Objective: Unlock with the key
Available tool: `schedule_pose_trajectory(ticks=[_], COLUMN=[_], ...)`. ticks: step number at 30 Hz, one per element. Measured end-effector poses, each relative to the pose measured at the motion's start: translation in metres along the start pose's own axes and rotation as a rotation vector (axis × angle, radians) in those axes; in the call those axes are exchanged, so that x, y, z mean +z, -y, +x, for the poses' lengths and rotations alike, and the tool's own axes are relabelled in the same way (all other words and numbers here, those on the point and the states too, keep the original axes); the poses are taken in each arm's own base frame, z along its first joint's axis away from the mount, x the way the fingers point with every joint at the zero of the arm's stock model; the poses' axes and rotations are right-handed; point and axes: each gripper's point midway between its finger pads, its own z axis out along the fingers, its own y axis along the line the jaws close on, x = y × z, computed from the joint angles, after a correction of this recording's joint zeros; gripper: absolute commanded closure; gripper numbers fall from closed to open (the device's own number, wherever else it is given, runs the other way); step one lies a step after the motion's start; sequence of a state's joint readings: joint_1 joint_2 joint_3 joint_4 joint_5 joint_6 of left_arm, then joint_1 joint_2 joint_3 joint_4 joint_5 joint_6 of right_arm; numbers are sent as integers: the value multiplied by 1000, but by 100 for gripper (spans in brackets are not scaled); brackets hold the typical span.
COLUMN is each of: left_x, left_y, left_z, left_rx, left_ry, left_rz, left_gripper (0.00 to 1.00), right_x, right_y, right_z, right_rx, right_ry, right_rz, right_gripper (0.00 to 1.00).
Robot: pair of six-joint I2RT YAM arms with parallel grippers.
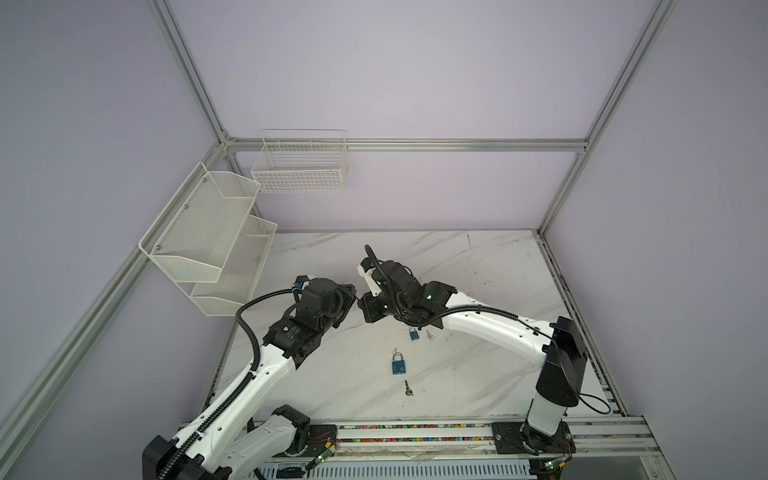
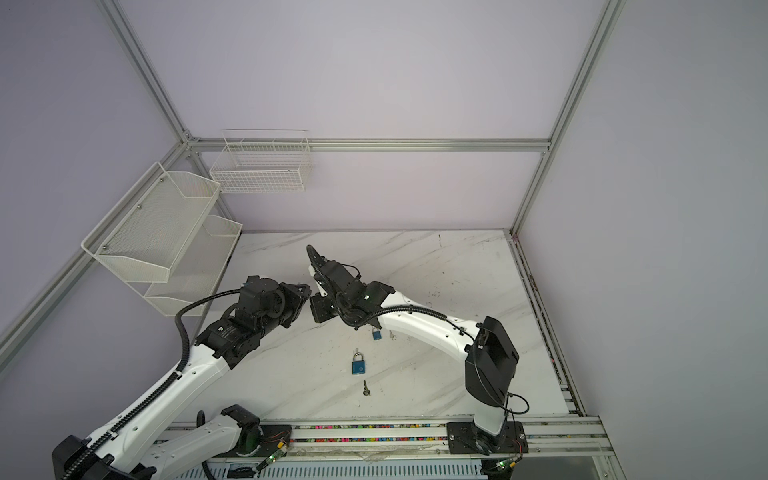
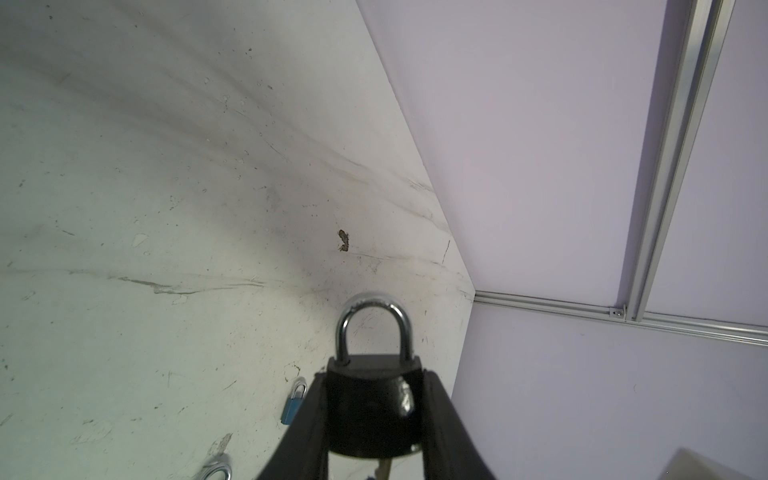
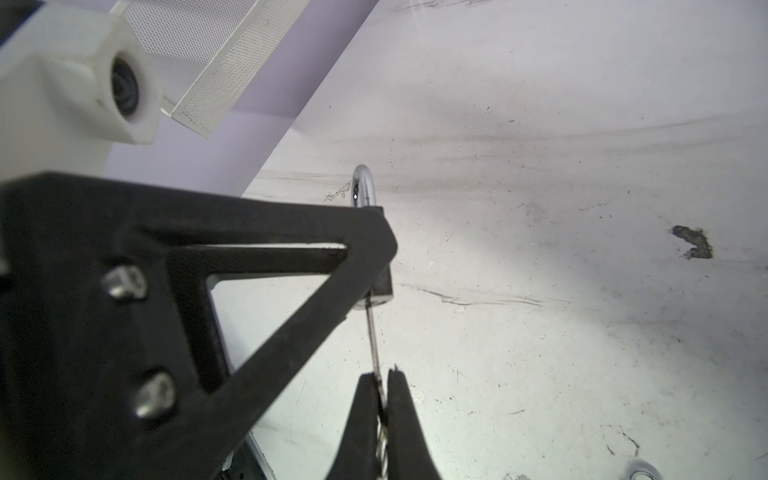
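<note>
A black padlock point(image 3: 372, 411) with a silver shackle point(image 3: 371, 309) is held above the table, and my left gripper point(image 3: 374, 380) is shut on its body. Both shackle legs sit in the body. My right gripper point(image 4: 380, 376) is shut on a thin silver key point(image 4: 372, 332), whose blade runs up into the underside of the padlock point(image 4: 383, 284). In both top views the left gripper point(image 1: 348, 300) and right gripper point(image 1: 365, 308) meet tip to tip over the middle of the table, and the padlock and key are hidden between them.
Two blue padlocks point(image 1: 398, 364) point(image 1: 413, 333) lie on the marble table point(image 1: 478, 374) in front of the grippers. A dark key point(image 1: 408, 388) and a small silver key point(image 1: 430, 335) lie near them. A mesh shelf point(image 1: 208, 245) and a wire basket point(image 1: 299, 166) hang on the left and back walls.
</note>
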State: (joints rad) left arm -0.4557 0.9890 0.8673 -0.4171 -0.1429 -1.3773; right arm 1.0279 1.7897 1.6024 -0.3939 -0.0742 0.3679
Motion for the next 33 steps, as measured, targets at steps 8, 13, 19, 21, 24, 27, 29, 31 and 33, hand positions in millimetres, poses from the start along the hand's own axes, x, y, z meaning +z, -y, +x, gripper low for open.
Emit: schedule_pose_trajectory(ticks=[8,13,19,21,24,27,29,31,33], left_x=[0,0,0,0,0,0,0,0,0], left_y=[0,0,0,0,1,1,1,3,4], left_z=[-1,-1,-1,-1,-1,0,0,0,1], left_rx=[-1,-2,-2,-2,-3,-3,-4,-6,-13], left_ry=[1,2,2,2,1,-4,-3,-8,-11], left_rz=[1,1,1,1,5,6,7,12,16], left_gripper=[98,98,98,98,98,98,98,98,98], right_x=[-1,-1,0,0,1,4,4,5,4], right_y=[0,0,0,0,0,1,1,0,-1], right_z=[-2,-3,-2,-2,-1,0,0,-2,-3], right_rx=[0,0,0,0,0,0,0,0,0], right_ry=[3,5,3,3,-1,-5,-3,2,4], right_rz=[4,3,4,4,5,6,5,3,2], right_gripper=[100,100,100,100,100,100,100,100,100])
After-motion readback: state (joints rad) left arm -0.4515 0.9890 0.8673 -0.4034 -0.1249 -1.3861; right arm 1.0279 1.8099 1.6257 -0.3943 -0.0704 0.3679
